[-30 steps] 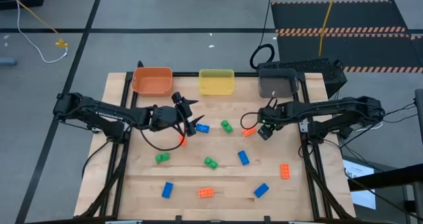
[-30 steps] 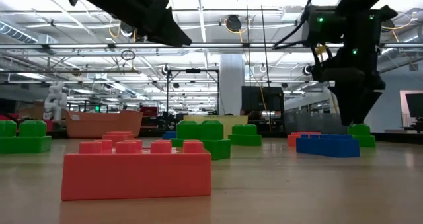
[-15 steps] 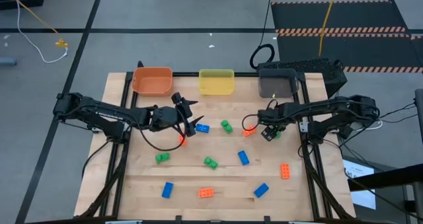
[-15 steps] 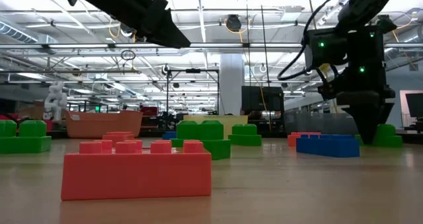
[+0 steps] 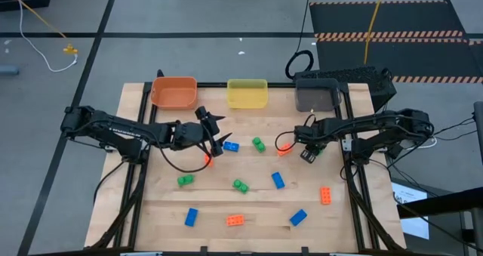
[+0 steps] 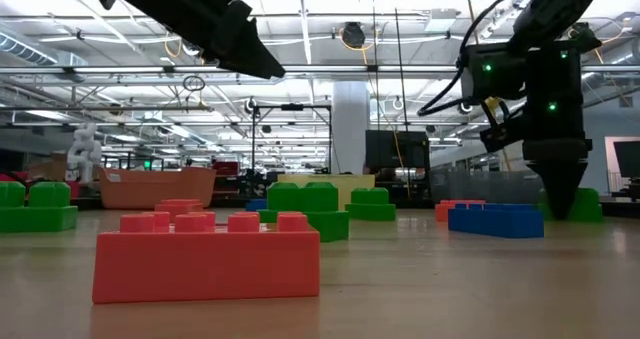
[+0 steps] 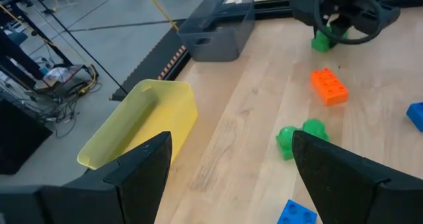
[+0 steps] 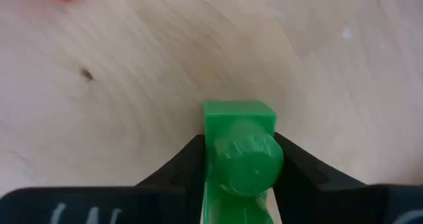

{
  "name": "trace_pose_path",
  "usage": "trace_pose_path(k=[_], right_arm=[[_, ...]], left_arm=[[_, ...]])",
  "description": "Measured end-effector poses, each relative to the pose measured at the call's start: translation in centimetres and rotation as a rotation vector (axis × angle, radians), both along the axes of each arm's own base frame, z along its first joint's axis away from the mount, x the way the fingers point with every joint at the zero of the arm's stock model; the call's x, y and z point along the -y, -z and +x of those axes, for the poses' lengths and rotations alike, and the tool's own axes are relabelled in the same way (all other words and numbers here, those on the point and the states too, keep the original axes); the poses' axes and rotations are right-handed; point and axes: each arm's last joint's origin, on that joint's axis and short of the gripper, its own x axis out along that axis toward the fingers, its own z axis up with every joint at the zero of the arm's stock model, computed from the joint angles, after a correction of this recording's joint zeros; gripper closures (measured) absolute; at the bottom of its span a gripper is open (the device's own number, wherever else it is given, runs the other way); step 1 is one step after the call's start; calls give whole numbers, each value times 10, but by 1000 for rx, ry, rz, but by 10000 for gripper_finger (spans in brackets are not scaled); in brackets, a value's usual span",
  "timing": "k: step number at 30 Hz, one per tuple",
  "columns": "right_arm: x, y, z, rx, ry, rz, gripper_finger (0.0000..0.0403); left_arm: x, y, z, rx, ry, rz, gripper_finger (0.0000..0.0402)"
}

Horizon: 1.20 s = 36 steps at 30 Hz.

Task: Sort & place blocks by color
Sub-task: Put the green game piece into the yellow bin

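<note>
The green block [image 8: 239, 151] is looking light, rigid and smooth-sided, so a pinch across its flat side walls, below the studs, is likely holding best; its glossy plastic may be slipping if taken by a corner; the right end effector [image 5: 309, 155] is standing straight down over it on the counter [image 5: 355, 218], right of centre, its fingers [image 8: 178, 168] pressing against both sides of the block and clamping it; the block is sitting on the wood beside an orange block [image 5: 284, 151]; the left end effector [image 5: 215, 135] is hanging above the counter near the orange bin [image 5: 174, 92], its fingers standing wide apart and holding nothing.
</note>
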Motion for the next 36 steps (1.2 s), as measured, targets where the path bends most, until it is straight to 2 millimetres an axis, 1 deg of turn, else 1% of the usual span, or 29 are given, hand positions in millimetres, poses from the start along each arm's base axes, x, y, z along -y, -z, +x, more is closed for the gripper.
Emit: trace_pose_path(k=[4, 6, 11, 14, 17, 19, 22, 24, 26, 29, 31, 34, 36], right_arm=[[3, -1, 14, 124, -159, -30, 289], [5, -7, 25, 200, -232, -59, 289], [11, -35, 58, 430, -367, -174, 289], [18, -55, 75, 550, -428, -296, 289], [32, -73, 86, 652, -466, -444, 289], [45, -84, 90, 716, -446, -536, 289], [66, -97, 91, 788, -384, -634, 289], [80, -103, 90, 832, -341, -683, 289], [91, -105, 90, 900, -317, -693, 289], [106, -103, 95, 1004, -295, -669, 289], [113, -95, 99, 1020, -293, -660, 289], [125, -87, 110, 992, -286, -655, 289], [133, -86, 119, 981, -291, -658, 289]], left_arm=[[0, 0, 0, 0, 0, 0, 87], [0, 0, 0, 0, 0, 0, 87], [0, 0, 0, 0, 0, 0, 87], [0, 0, 0, 0, 0, 1, 87], [0, 0, 0, 0, 0, 1, 87], [0, 0, 0, 0, 0, 1, 87], [0, 0, 0, 4, -3, -6, 87], [0, 0, 0, 6, -4, -9, 87], [0, -1, 0, 12, -4, -9, 87], [0, -3, 2, 47, -4, -11, 87], [0, -5, 2, 61, -4, -12, 87], [0, -5, 2, 60, -4, -10, 87], [0, -5, 2, 57, 0, -2, 87]])
